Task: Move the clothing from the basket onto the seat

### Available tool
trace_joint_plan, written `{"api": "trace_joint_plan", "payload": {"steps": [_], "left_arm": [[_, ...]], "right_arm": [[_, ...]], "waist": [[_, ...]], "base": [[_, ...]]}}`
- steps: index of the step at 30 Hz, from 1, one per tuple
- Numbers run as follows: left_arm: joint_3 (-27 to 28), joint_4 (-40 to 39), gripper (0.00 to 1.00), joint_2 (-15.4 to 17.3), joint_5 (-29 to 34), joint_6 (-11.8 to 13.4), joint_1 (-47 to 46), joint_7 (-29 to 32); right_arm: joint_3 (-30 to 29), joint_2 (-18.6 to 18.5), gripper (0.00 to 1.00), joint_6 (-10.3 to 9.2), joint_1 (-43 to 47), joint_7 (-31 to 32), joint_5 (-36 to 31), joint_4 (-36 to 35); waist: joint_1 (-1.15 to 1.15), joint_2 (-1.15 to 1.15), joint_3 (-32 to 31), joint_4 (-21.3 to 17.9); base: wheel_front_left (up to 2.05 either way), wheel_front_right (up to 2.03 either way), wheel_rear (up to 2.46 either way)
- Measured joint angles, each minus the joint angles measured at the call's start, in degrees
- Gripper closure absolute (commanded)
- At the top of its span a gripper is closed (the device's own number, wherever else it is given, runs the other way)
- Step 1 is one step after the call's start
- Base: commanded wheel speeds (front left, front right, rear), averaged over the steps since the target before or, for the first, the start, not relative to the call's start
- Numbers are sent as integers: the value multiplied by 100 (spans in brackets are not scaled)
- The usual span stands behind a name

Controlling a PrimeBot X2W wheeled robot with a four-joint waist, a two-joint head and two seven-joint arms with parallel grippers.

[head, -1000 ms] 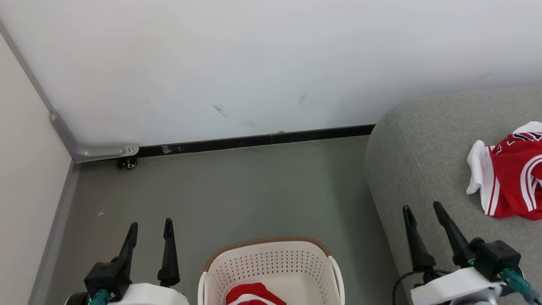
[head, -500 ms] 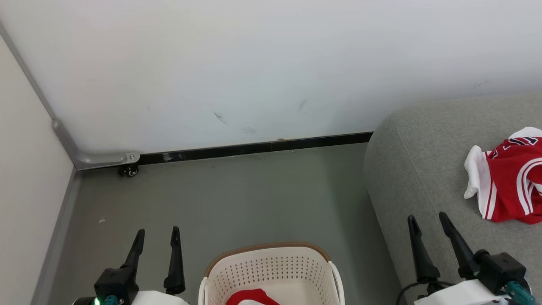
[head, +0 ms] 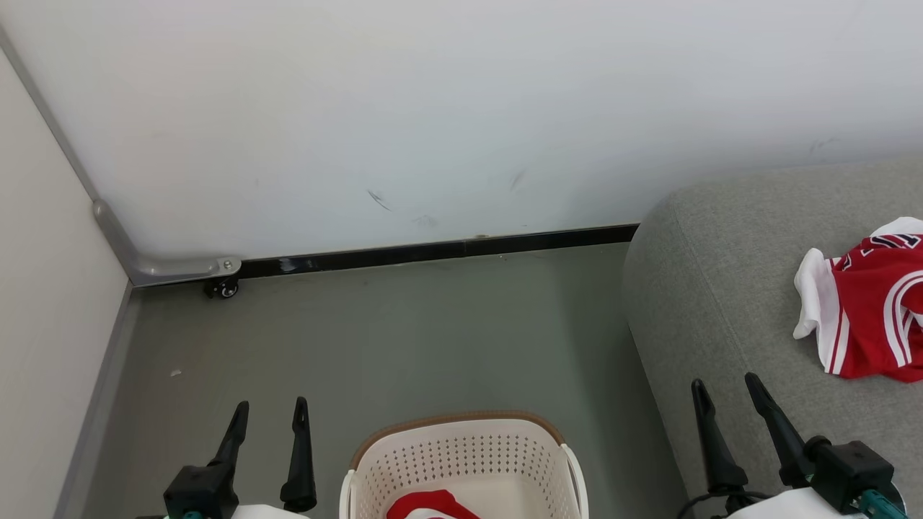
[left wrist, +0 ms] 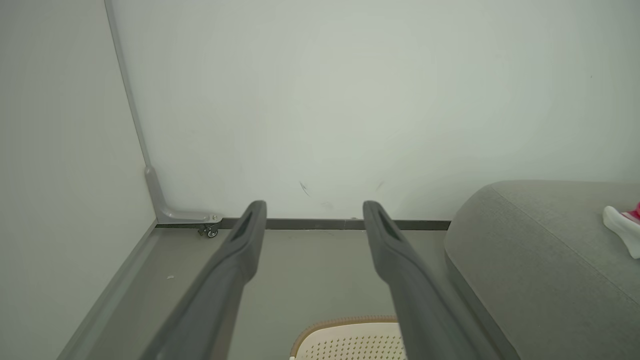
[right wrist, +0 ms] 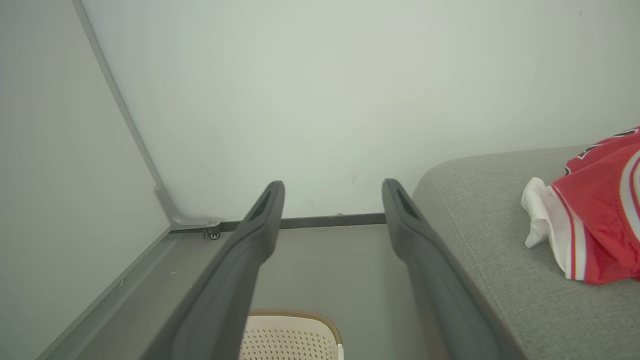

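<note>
Clothing [head: 869,317] lay in two places: one red-and-white piece crumpled on the grey seat [head: 721,303], so that half looked done, and a second red piece [head: 430,506] low in the basket [head: 461,461] on the floor [head: 404,339], waiting for you. Your left hand [head: 272,404] and right hand [head: 723,380] flanked the basket, fingers spread apart and empty, pointing toward the wall [head: 433,108], the right one by the seat's corner.
</note>
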Motion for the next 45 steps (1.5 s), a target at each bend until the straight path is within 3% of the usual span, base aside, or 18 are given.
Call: {"api": "trace_joint_plan", "payload": {"steps": [26, 45], "left_arm": [[-62, 57, 0, 60, 153, -7, -30, 0], [-370, 491, 0, 301, 400, -277, -518, 156]], "right_arm": [[-176, 65, 0, 0, 151, 250, -47, -415], [-545, 81, 0, 0, 156, 269, -45, -809]], "waist": [[0, 0, 182, -6], [0, 0, 589, -145]], "base": [[0, 0, 0], [0, 0, 0]]}}
